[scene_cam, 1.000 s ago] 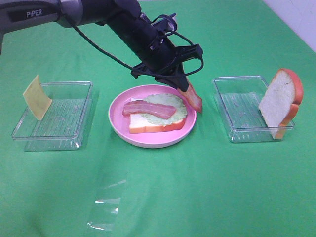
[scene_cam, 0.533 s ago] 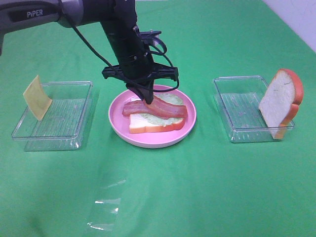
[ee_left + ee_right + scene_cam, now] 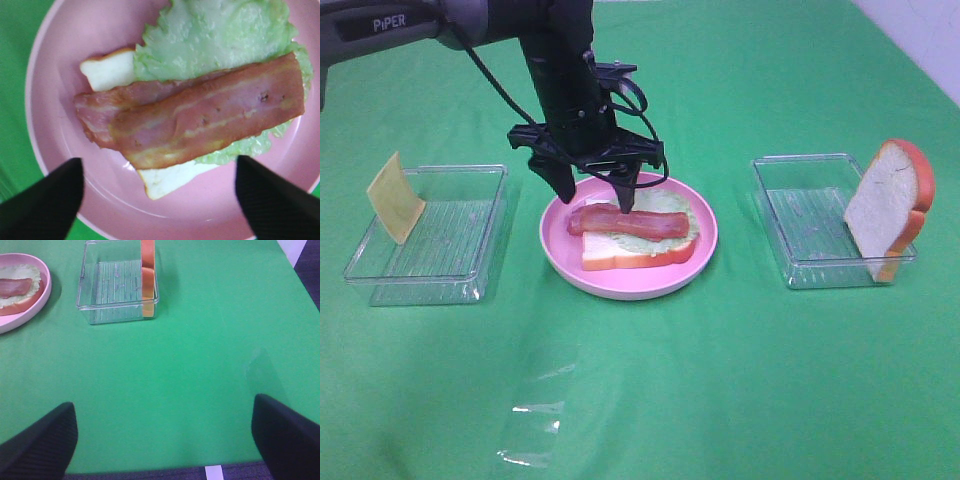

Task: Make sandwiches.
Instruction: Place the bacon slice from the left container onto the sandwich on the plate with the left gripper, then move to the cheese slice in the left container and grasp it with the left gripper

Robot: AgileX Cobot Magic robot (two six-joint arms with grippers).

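A partly built sandwich lies on the round pink plate [image 3: 560, 250]: a white bread slice [image 3: 630, 256], pale green lettuce [image 3: 665, 203] and two overlapping bacon strips [image 3: 630, 221]. My left gripper [image 3: 592, 190] hangs open just above it, with one finger by the bacon's left end and the other over its middle. The left wrist view shows the bacon [image 3: 200, 120], lettuce [image 3: 215, 35], bread [image 3: 107, 72] and plate [image 3: 55, 65] below the open left gripper [image 3: 157, 200]. A yellow cheese square [image 3: 394, 197] leans in the left tray [image 3: 440, 250]. A second bread slice [image 3: 885, 205] stands in the right tray [image 3: 800, 215]. My right gripper [image 3: 162, 442] is open and empty over the green cloth.
Green cloth covers the table. A clear plastic film [image 3: 535, 410] lies at the front left. The right wrist view shows the right tray [image 3: 115, 290] with the standing bread slice [image 3: 147, 270] and the plate's edge [image 3: 25, 315]. The table's front edge shows near the right gripper.
My left gripper carried a bacon strip from the plate's right side onto the lettuce beside the first strip. It let go, opened and rose slightly.
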